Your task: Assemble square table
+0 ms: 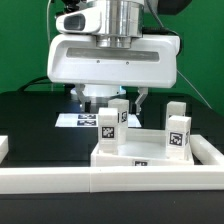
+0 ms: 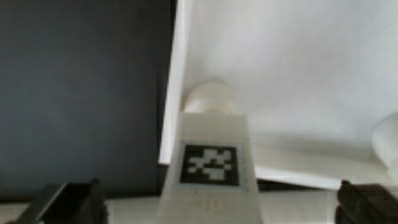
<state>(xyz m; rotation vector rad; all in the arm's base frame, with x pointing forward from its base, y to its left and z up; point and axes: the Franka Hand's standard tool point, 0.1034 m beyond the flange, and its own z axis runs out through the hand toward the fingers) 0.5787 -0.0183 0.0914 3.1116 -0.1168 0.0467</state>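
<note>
The white square tabletop lies in front of the arm, against the front rail. Four white tagged legs stand upright on it: two close together on the exterior view's left and two on the right. My gripper hangs just above the left pair, open. In the wrist view a leg with its tag facing the camera stands between my fingers, with a gap on each side. My gripper holds nothing. The tabletop lies behind the leg.
The marker board lies on the black table behind the tabletop. The long white rail runs along the front edge, with end pieces at both sides. A rounded white part shows at the edge of the wrist view.
</note>
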